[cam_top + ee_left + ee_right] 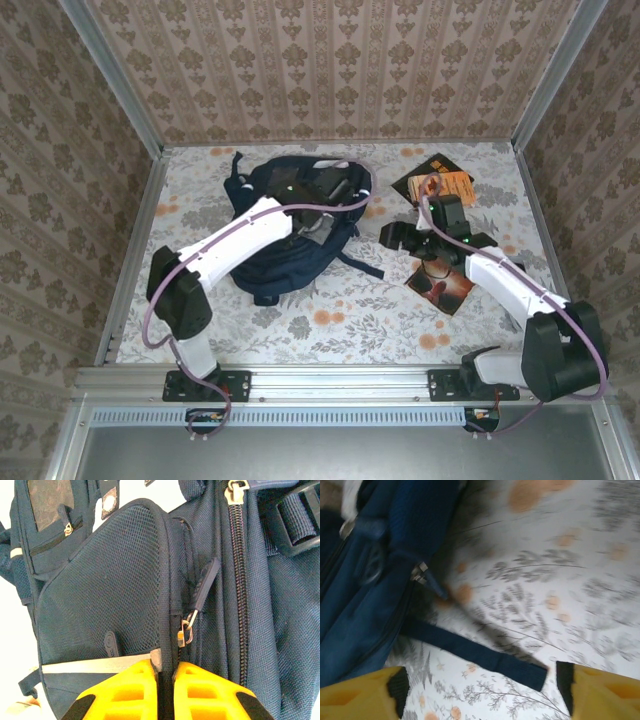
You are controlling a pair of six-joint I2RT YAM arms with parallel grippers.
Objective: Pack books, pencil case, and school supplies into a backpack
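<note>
The navy backpack (290,235) lies flat at the table's centre-left. My left gripper (318,220) rests on top of it. In the left wrist view my left gripper (166,667) is shut on a fabric seam of the backpack (100,590), just below a metal zipper slider (183,632). My right gripper (392,238) hovers just right of the bag. In its own view it (482,690) stands open over a loose dark strap (475,652) lying on the table. An orange book (445,186) and a reddish-brown book (440,285) lie at the right. The pencil case and school supplies are out of view.
A black book (410,183) lies partly under the orange one. The floral tabletop (330,320) is walled in by patterned panels on three sides, with metal rails at the left (130,260) and near edges. A long closed zipper (240,580) runs down the backpack beside my left fingers.
</note>
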